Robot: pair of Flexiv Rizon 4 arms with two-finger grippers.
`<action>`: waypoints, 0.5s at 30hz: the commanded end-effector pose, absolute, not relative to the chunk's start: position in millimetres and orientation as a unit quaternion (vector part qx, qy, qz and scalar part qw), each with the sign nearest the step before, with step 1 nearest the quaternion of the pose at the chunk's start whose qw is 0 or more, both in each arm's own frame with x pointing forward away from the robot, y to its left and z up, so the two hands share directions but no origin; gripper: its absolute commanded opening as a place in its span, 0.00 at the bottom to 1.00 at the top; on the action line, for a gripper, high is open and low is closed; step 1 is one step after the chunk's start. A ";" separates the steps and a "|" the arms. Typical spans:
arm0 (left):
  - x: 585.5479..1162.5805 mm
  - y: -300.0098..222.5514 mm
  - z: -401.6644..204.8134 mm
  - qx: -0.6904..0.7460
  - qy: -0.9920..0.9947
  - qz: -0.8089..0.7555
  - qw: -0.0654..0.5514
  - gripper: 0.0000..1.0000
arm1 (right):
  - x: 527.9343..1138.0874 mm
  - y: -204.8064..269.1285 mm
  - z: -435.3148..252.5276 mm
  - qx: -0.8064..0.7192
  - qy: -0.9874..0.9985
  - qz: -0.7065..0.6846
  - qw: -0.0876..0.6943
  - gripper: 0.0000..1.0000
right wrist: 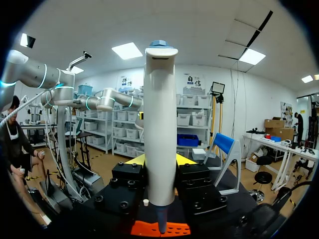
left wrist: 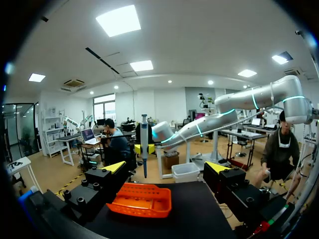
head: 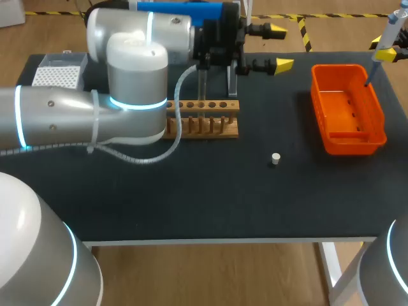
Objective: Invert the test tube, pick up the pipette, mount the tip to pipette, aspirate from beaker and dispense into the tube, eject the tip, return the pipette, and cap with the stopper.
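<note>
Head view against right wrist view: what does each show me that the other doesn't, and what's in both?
Only the head view shows the wooden tube rack and the white tip box. Only the right wrist view shows the grip plainly: the right end effector has a yellow-tipped finger against each side of the pipette, which stands upright between them. Both views show the pipette with its lower end over the orange bin, and both show the small white stopper lying apart from the bin.
</note>
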State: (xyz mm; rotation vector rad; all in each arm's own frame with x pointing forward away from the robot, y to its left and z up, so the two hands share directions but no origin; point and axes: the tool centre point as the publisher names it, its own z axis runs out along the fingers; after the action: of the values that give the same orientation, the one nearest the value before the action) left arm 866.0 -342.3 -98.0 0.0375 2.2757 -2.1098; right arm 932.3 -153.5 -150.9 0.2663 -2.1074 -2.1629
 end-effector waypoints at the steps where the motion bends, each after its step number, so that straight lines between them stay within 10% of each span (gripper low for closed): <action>1: 855.1 -314.9 -108.3 -0.002 0.717 -0.696 0.034 1.00 | 933.0 -153.8 -149.9 0.088 -0.695 -0.711 0.055 0.00; 15: 862.1 -270.3 -123.1 -0.015 0.718 -0.695 0.032 1.00 | 933.0 -153.8 -149.9 0.088 -0.695 -0.711 0.055 0.00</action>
State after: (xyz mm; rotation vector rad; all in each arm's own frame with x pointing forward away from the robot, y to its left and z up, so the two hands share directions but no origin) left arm 863.8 -281.3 -124.7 -0.0519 2.2086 -2.1354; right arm 932.3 -153.5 -150.9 0.2662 -2.1074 -2.1629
